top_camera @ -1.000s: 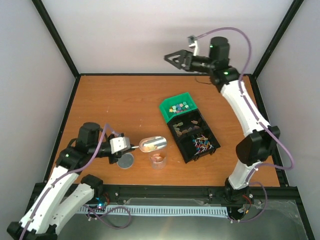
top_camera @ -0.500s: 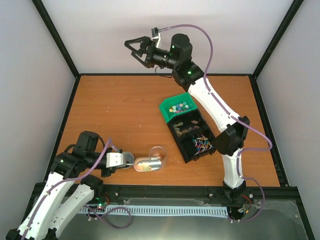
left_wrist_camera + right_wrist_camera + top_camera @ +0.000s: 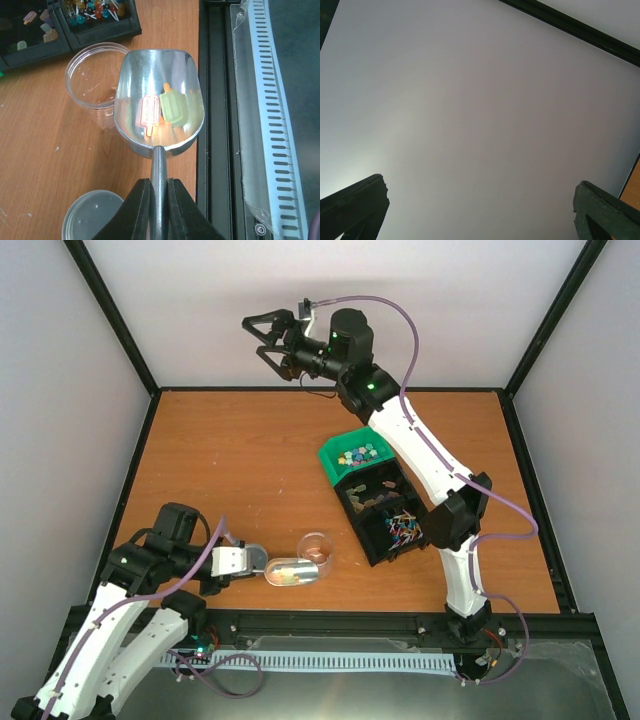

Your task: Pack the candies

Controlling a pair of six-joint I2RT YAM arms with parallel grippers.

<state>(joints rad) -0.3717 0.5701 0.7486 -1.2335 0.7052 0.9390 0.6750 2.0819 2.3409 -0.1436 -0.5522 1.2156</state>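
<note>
Right gripper [image 3: 255, 338] swung left — arm [image 3: 420, 445] stretched high, jaws wide.

Bright candies [image 3: 360, 454] — in green bin [image 3: 332, 462].

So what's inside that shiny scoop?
Three lolly-shaped sweets, one pink, one green and one orange, lie in the scoop. Its bowl hides part of the clear cup rim and the table underneath.
</note>
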